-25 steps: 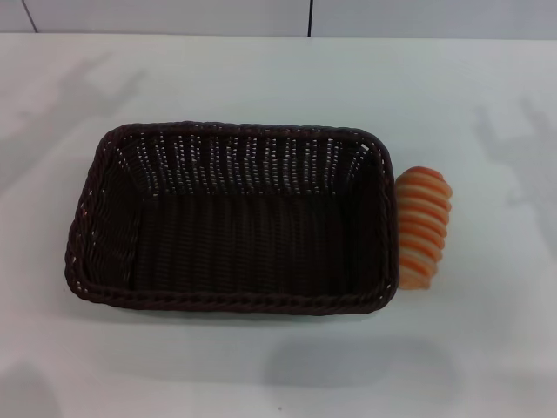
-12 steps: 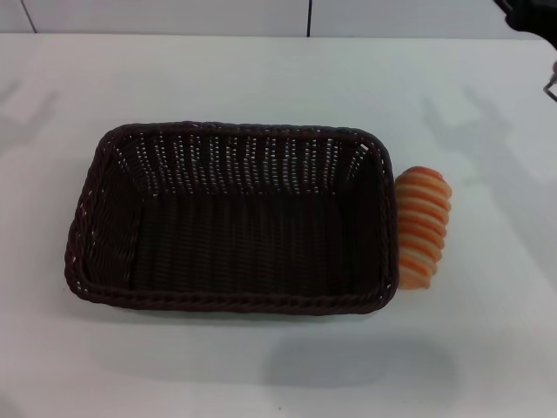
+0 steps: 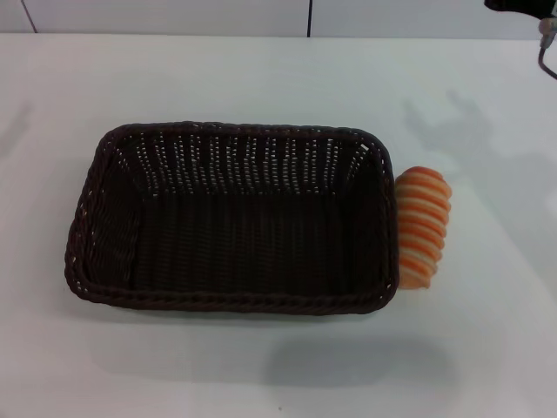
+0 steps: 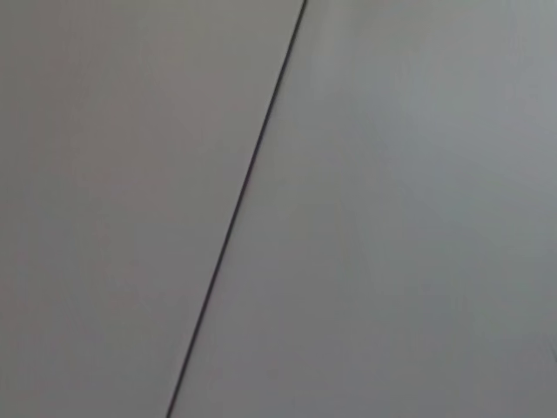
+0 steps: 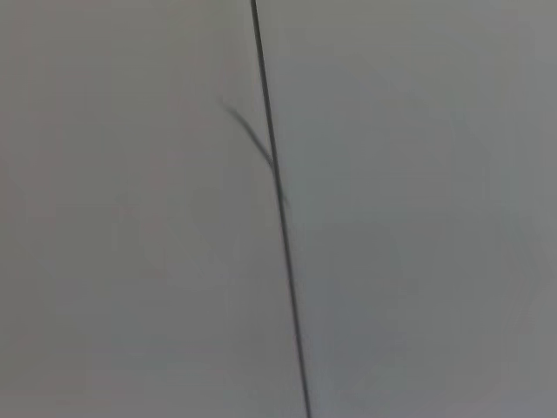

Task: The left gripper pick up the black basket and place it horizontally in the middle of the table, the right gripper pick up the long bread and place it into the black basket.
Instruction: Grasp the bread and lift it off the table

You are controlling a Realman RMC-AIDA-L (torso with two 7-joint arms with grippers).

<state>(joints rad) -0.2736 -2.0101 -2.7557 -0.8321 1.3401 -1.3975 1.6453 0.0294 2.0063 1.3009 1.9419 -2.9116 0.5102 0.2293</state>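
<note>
The black basket (image 3: 231, 218) lies lengthwise across the middle of the white table (image 3: 261, 78), open side up and with nothing in it. The long bread (image 3: 421, 225), striped orange and cream, lies on the table against the basket's right short rim. Only a black piece of my right gripper (image 3: 520, 5) shows, at the top right corner of the head view, high above the table and well behind the bread, with a thin cable hanging beside it. Its forked shadow falls on the table behind the bread. My left gripper is out of view. Both wrist views show only a plain grey surface with a dark seam.
A pale wall with dark vertical seams (image 3: 310, 17) runs along the table's far edge. Bare white tabletop surrounds the basket and the bread.
The black right gripper has come into the top right corner, and its shadow has slid left toward the bread. A faint shadow at far left has drifted off. Basket and bread have not moved.
</note>
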